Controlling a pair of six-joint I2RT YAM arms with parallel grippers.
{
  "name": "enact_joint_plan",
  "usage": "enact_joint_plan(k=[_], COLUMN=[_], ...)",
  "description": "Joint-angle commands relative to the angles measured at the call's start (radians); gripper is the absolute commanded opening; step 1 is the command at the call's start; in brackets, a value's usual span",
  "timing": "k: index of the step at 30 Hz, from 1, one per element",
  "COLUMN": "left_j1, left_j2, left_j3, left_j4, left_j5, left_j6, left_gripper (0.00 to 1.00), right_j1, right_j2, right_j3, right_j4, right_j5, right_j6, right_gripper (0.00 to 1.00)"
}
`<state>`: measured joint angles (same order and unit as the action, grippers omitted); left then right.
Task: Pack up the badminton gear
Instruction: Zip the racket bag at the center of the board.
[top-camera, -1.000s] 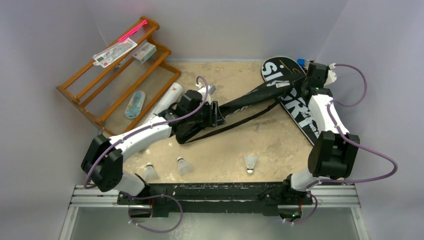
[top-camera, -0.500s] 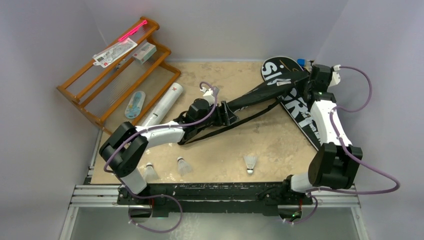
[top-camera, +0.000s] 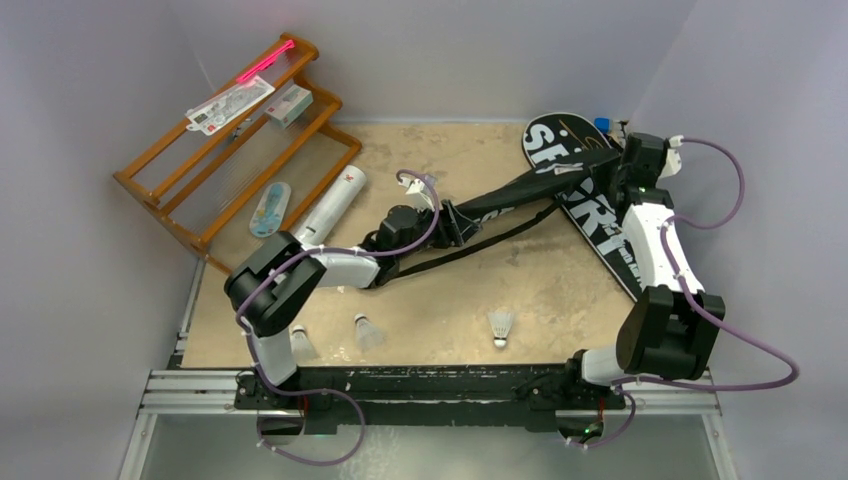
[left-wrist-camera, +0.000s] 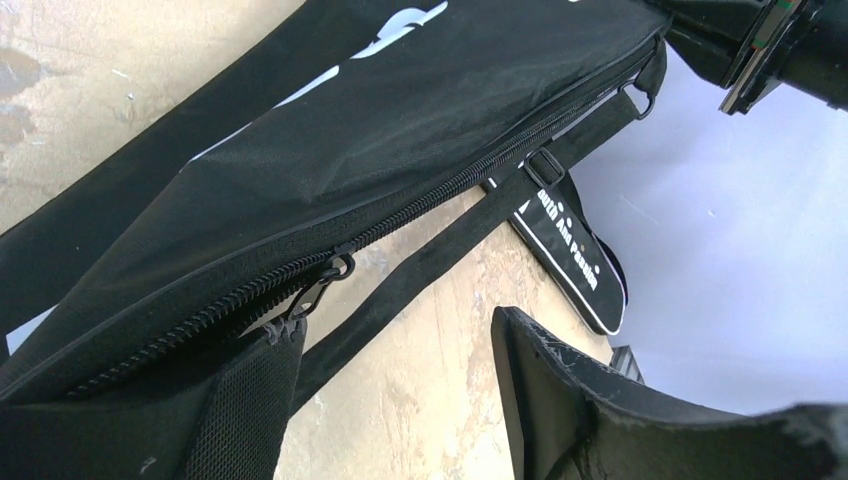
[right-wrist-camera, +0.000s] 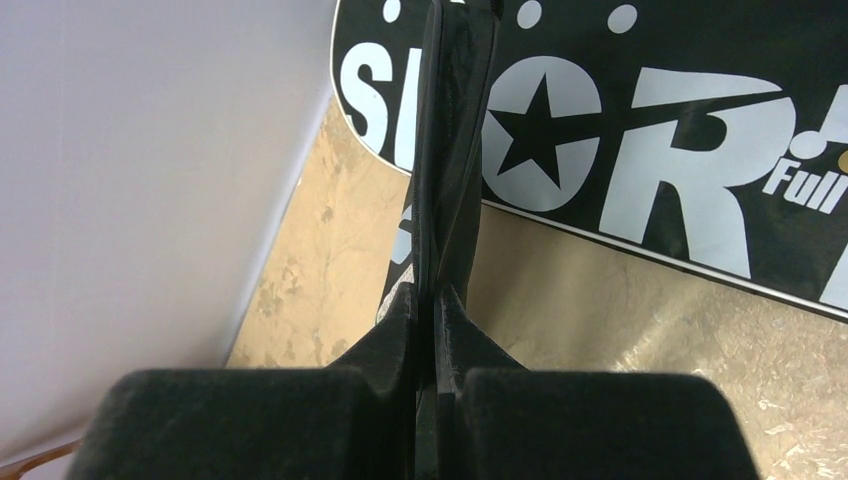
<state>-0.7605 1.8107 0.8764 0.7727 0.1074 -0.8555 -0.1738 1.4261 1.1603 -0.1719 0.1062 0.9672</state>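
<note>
When viewed from above, stretched further right than a second earlier with the left gripper (top-camera: 455, 222), forearm swung off the long white-silver tube (top-camera: 330, 207) beside the orange wooden rack (top-camera: 160, 185). Kept the raised black fabric bag (top-camera: 520, 188) lifted by its far end in the right gripper (top-camera: 612, 165), above the flat black bag with white SPORT lettering (top-camera: 592, 215). Counted three white feather shuttlecocks (top-camera: 367, 331) on the sandy table (top-camera: 450, 290) near the bases, two bags, one tube.

Through the left wrist, showed fingers (left-wrist-camera: 560, 400) spread wide at the raised bag's zippered edge, gripping nothing; mesh-textured pad just beside the metal zipper pull (left-wrist-camera: 320, 288). Flat woven strap (left-wrist-camera: 430, 280) slung beneath the zip.

Through the right wrist, showed padded fingers (right-wrist-camera: 590, 420) pressed together, pinching a thin fold of the raised bag.
</note>
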Motion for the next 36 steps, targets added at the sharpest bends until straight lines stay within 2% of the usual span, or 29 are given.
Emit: enact_joint_plan(k=[1, 7, 15, 23, 29, 36], left_j1=[0.018, 0.036, 0.038, 0.04, 0.04, 0.04], left_j2=[0.003, -0.024, -0.031, -0.024, -0.047, -0.051], left_j3=[-0.01, -0.037, -0.05, -0.015, -0.019, -0.014], left_j4=[0.116, 0.129, 0.133, 0.097, 0.087, 0.086], left_j5=[-0.044, -0.046, -0.056, -0.044, -0.05, -0.05], left_j6=[-0.013, -0.01, -0.027, -0.01, 0.011, 0.013], left_gripper=[0.64, 0.52, 0.51, 0.35, 0.28, 0.28], right_j1=[-0.004, -0.009, -0.013, -0.016, -0.019, -0.02], right_j2=[-0.047, -0.045, -0.038, -0.04, -0.032, -0.029], right_j3=[0.007, -0.001, -0.007, -0.008, -0.009, -0.01], right_j4=[0.084, 0.093, 0.103, 0.106, 0.108, 0.112], right_j5=[-0.05, -0.061, -0.079, -0.084, -0.097, -0.105], right_j6=[0.017, 0.02, 0.027, 0.023, 0.023, 0.027], right_gripper=[0.0, 0.0, 0.0, 0.0, 0.0, 0.0])
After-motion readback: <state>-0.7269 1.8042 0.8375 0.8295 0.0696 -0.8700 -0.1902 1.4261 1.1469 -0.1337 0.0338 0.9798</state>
